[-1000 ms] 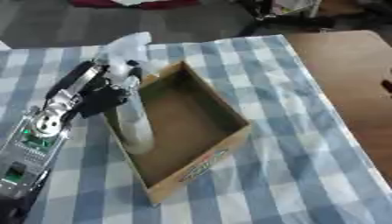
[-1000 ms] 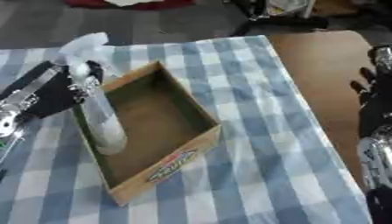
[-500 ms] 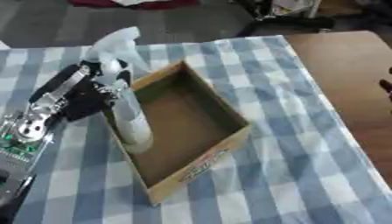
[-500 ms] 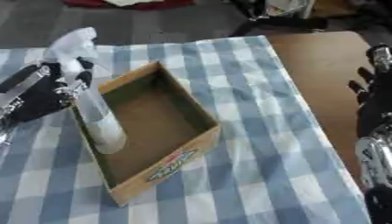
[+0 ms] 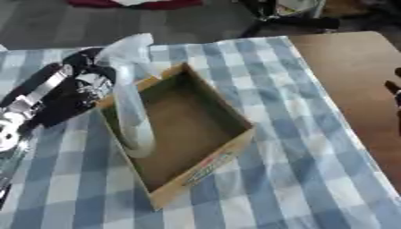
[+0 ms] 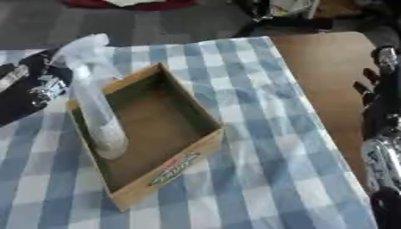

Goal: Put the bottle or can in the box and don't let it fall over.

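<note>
Clear spray bottle [image 5: 131,107] stands upright, base inside the open cardboard box [image 5: 210,165], against its left wall. Box sits on the blue-checked tabletop [image 5: 305,179].

Left robot hand [image 5: 78,87] is just left of the bottle at neck height, beside the trigger head; whether its fingers close on the neck cannot be told. Bottle's long axis is vertical, leaning slightly on the wall.

Right robot hand [image 6: 381,85] hangs well apart at the right edge, fingers relaxed. Left is far nearer.

Judgement: placement nearly done; release should go straight leftward, not nudging the top.
</note>
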Available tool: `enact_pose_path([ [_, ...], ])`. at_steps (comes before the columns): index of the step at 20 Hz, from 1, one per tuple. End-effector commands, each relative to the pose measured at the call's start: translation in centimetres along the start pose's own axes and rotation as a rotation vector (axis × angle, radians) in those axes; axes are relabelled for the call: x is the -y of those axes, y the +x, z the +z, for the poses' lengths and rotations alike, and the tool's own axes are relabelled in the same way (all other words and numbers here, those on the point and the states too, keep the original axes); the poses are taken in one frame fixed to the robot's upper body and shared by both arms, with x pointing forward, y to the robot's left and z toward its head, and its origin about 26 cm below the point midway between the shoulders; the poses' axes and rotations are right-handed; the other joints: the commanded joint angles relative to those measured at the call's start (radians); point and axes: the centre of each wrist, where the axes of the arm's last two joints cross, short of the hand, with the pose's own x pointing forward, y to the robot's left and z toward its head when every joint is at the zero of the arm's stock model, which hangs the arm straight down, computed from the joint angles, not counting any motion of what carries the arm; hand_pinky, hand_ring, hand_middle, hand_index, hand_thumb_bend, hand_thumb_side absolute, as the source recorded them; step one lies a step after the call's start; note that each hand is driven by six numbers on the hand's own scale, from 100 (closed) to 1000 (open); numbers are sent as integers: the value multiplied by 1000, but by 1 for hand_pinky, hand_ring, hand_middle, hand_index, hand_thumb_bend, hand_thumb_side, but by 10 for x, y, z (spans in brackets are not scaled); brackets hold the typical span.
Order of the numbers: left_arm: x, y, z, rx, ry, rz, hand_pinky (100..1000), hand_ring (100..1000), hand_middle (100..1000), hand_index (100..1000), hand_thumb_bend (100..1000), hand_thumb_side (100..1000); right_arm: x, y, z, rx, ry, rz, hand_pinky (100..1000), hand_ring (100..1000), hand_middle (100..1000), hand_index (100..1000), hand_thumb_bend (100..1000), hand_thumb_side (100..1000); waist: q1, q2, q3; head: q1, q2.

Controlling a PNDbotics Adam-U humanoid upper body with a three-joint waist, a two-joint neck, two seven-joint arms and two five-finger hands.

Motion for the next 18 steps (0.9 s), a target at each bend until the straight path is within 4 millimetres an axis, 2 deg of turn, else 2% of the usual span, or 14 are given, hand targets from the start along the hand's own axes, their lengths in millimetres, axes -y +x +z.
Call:
enact_pose_path([
  [1,-26,12,17,38,131,-20,642,876,949,786,100,639,2,11,-2,40,0,-2,946,1000,1000,882,100,741,-2,-19,3,-7,-6],
  [3,-34,8,25,49,215,12,608,872,950,778,100,616,3,11,-2,40,-3,0,945,1000,1000,881,100,744,-3,-19,6,-9,-7],
  [4,-38,6,28,64,263,32,562,866,952,772,100,591,3,12,-2,41,-3,0,946,1000,1000,882,100,738,-4,-19,7,-11,-8],
  [5,-41,2,31,80,316,54,533,858,952,770,100,643,3,12,-1,42,-3,0,946,1000,1000,881,100,737,-5,-19,8,-13,-9],
  [6,-43,-2,35,94,371,76,511,852,947,767,100,575,4,12,-2,44,-3,0,945,1000,1000,881,100,727,-7,-19,9,-14,-10],
  [9,-44,-19,49,82,518,131,455,833,929,739,100,571,4,14,-2,53,-1,3,945,1000,1000,881,100,708,-9,-17,11,-17,-11],
  [13,-39,-38,65,18,639,188,435,832,928,729,100,567,4,15,-2,67,7,10,944,1000,1000,881,100,675,-13,-16,14,-20,-6],
  [16,-33,-47,72,-10,650,229,425,831,925,719,100,566,4,16,-2,76,21,18,944,1000,1000,880,100,631,-17,-16,16,-21,1],
  [18,-30,-51,76,-18,649,254,422,831,922,714,100,565,4,16,-2,80,30,25,943,1000,1000,880,100,632,-20,-15,16,-20,5],
])
